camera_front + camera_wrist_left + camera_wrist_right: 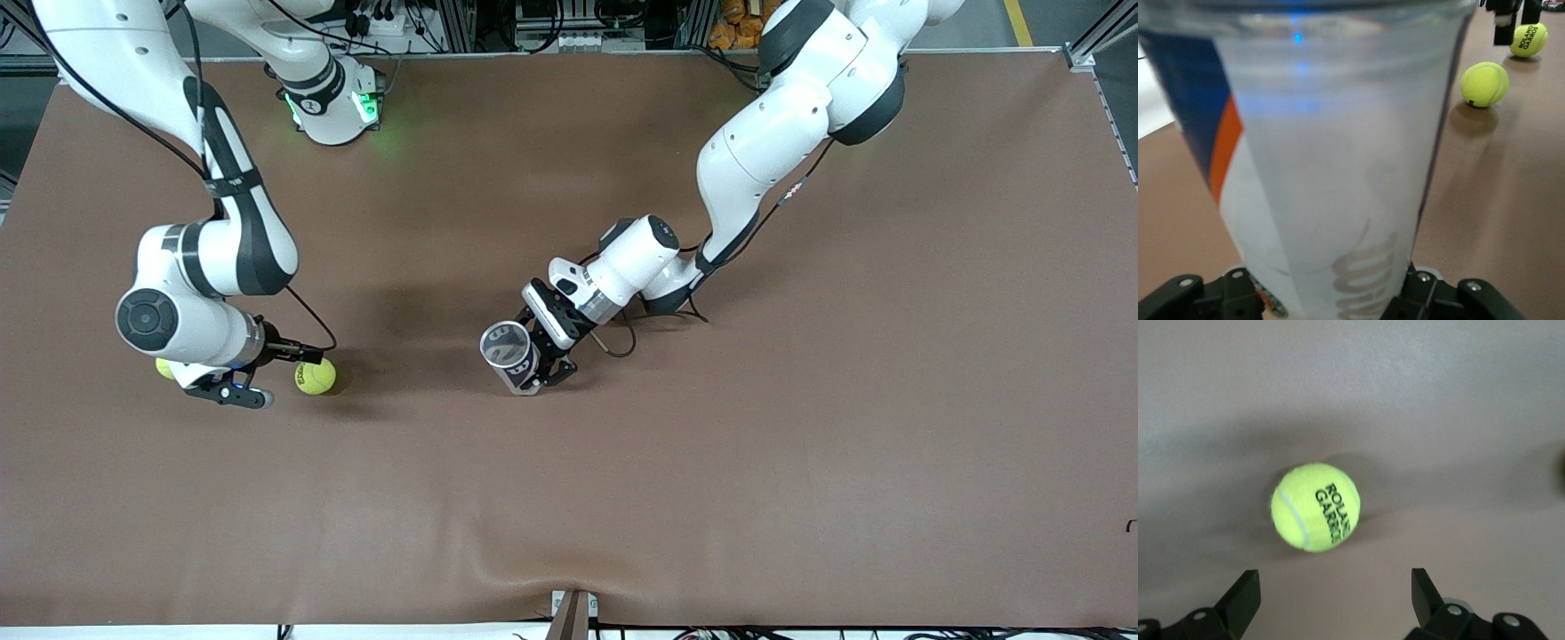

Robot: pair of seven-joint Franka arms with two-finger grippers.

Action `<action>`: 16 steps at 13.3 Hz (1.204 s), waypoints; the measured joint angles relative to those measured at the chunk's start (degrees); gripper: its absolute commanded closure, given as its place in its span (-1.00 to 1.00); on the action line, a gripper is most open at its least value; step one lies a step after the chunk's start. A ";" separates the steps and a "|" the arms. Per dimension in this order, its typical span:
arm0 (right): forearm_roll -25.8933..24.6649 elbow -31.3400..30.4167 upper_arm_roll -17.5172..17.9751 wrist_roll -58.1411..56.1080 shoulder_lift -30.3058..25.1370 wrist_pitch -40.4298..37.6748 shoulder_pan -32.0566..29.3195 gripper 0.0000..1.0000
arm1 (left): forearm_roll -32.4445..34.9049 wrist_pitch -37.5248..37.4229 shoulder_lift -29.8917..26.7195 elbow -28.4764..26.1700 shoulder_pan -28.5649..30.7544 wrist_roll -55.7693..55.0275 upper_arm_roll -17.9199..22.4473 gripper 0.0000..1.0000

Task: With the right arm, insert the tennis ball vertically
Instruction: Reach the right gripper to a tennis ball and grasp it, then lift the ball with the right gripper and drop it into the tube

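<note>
From the front, the right gripper point(267, 378) sits low over the right arm's end of the table, tennis ball point(316, 376) just beside its spread fingers, while the left gripper point(542, 369) clamps the clear tube point(508, 354) mid-table (mouth facing up). Left wrist view is mostly tube point(1331, 167), with two balls well off. Right wrist view: jaws wide, empty, ball point(1315, 507) straight ahead between them.

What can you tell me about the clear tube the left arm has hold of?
The tube is a clear plastic tennis-ball can with a blue, orange and white label and grey lettering low on its wall. It looks empty, with its round mouth open toward the front camera. The left pincer is shut on its lower part, holding it near the middle of the table, tilted rather than fully upright. Whether its base touches the table cannot be told.
</note>
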 measured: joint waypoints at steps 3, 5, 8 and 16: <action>0.00 -1.36 0.00 0.66 2.49 5.85 0.03 -1.00 | 0.00 0.00 0.00 0.00 -0.01 0.00 0.00 -0.38; 0.00 -1.56 0.01 0.85 4.01 8.33 0.11 -1.00 | 0.00 0.00 0.00 0.00 -0.01 0.00 0.00 -0.38; 0.00 -1.59 0.01 1.07 5.62 11.26 0.15 0.02 | 0.00 0.00 0.00 0.01 -0.01 0.00 0.00 -0.38; 0.00 -0.76 0.20 6.58 5.60 11.23 3.20 1.00 | 0.00 0.00 0.00 0.01 -0.02 0.00 0.00 -0.38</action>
